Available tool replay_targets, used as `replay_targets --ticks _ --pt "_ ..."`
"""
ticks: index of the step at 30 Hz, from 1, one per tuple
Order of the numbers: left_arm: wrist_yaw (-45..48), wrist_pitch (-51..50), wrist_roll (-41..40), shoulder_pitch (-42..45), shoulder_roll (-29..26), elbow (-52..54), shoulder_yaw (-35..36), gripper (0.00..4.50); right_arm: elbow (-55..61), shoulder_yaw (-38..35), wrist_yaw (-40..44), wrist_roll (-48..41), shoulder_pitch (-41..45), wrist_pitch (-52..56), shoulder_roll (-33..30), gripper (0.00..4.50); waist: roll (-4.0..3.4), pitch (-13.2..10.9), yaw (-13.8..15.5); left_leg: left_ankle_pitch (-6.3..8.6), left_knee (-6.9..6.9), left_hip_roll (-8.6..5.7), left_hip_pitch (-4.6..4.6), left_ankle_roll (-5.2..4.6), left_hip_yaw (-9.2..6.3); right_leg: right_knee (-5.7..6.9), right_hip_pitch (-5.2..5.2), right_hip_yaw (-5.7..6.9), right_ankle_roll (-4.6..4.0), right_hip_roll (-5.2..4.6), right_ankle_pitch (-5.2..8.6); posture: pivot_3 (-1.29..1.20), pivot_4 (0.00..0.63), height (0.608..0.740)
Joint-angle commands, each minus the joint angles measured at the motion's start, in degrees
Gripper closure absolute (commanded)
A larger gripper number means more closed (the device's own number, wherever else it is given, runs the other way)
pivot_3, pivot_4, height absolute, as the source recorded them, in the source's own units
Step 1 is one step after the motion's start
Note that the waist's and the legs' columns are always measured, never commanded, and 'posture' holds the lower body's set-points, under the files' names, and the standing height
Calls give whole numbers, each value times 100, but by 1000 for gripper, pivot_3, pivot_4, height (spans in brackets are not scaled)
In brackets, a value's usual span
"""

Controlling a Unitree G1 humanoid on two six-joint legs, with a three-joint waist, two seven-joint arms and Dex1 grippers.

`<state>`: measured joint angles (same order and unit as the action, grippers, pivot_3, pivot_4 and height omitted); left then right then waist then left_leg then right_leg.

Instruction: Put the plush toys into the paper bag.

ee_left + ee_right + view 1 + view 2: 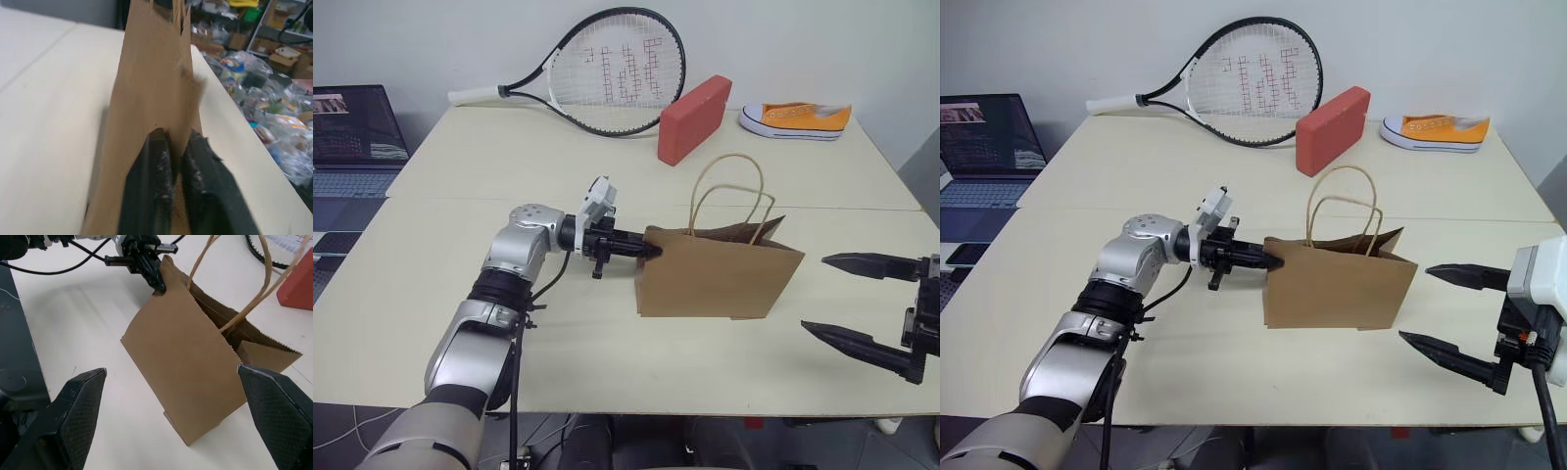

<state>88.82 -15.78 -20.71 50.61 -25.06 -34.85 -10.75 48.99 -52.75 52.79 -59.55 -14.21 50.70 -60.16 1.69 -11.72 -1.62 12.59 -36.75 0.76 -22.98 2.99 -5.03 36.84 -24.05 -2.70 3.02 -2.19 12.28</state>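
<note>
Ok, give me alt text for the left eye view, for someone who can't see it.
A brown paper bag stands upright on a cream table, the left gripper pinching its upper edge and the right gripper open beside it. Behind are a tennis racket, red block and orange sneaker.

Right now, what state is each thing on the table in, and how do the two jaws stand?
Brown kraft paper bag: upright, mouth open, handles up.
Left gripper: jaws nearly shut, pinching the bag's upper side edge.
Right gripper: jaws wide open, empty, beside the bag and apart from it.
Red rectangular block: lying tilted.
Orange-and-white sneaker: sole down.
Black-and-white tennis racket: leaning against the wall.
</note>
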Motion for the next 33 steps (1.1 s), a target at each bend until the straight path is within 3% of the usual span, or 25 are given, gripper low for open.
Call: replay_targets --ticks 1,6,11,14,22,27,33 --pt "42 101 87 201 -79 41 141 2979 -56 62 -37 41 103 -191 -62 0 0 0 0 0 0 0 0 0 -1 1 0 0 0 0 0 0 150 740" --pt "-108 84 150 24 -334 393 287 1459 -263 382 4 157 323 -419 -139 0 0 0 -12 0 2 0 1 0 -2 3 -1 1 2 0 -1 0 150 740" --pt "-436 491 531 -673 -989 1128 326 16 -647 827 134 498 640 -773 -215 0 -1 1 -31 1 9 2 7 -1 0 4 -1 0 2 0 -1 0 150 740" --pt "-740 599 614 -1006 -1338 1515 524 16 -1031 1051 298 589 954 -889 -360 0 -2 0 -13 1 10 4 6 -1 -1 5 -4 1 2 0 -1 0 150 740" --pt "-1748 -275 424 -2380 -2645 3474 1709 16 -2695 1483 1849 1758 1165 -1741 -1275 0 -2 -1 -5 2 14 4 6 1 5 1 -6 1 1 -7 -1 0 150 740" --pt "-2068 -982 26 -3036 -2977 4227 2397 16 -3508 1858 2327 2051 1624 -2100 -1526 0 -3 -2 -6 2 15 6 9 1 7 2 -7 5 -3 -8 2 0 150 740" --pt "-2011 -1160 -178 -3282 -3250 4338 2578 16 -3863 2285 2544 2209 2077 -2212 -1565 0 -6 -3 -20 2 13 16 16 1 27 1 -11 6 -16 -9 10 0 150 740"
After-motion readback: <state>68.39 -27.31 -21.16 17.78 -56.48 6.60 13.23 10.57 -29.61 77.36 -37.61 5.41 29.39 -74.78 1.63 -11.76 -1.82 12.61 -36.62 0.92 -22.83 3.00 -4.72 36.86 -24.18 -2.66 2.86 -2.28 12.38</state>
